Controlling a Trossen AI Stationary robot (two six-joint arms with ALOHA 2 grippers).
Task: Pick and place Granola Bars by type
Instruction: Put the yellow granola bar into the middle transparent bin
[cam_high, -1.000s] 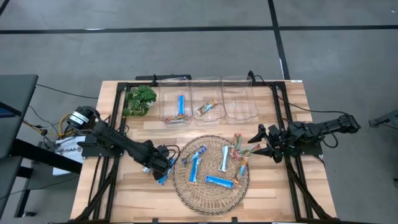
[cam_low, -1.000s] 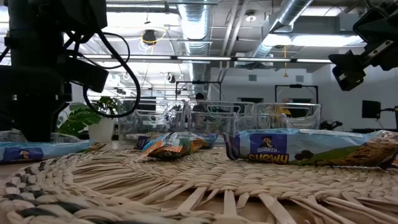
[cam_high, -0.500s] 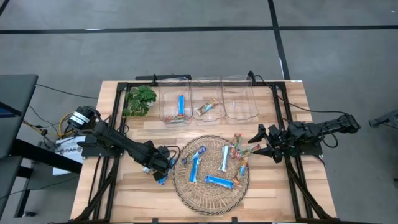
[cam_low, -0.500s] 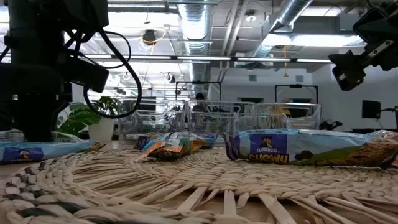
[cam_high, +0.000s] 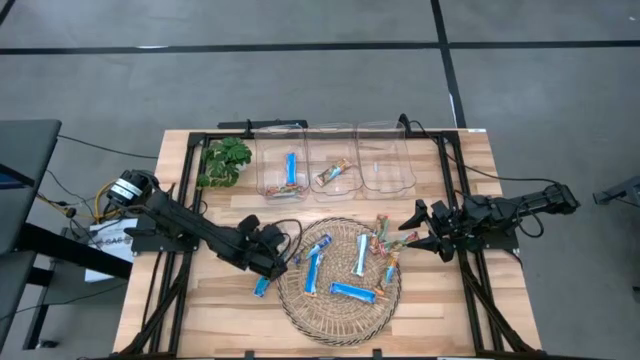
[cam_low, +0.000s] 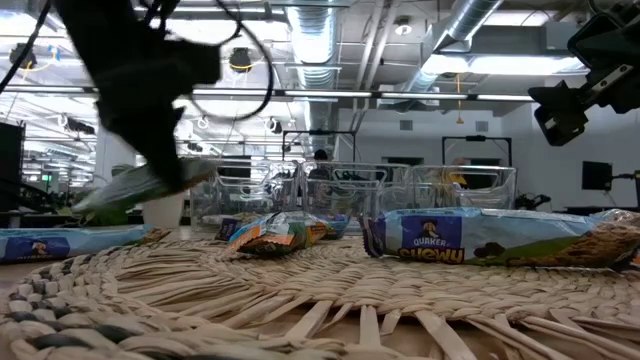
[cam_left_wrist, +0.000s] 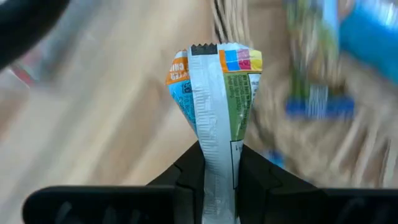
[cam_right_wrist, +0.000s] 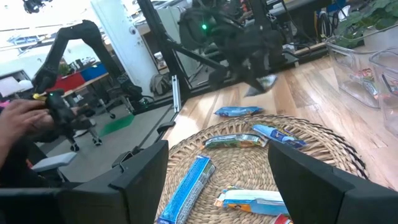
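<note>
A woven mat is lying on the wooden table, with clear bins behind. The left gripper, having lifted off the table's wood since before, is clamping a multicoloured granola bar. A blue bar is reading "Quaker Chewy". The right gripper is hovering, fingers apart.

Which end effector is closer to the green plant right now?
Left. The left end effector sits just below-right of the green plant; the right end effector is far across the table, past the woven tray.
</note>
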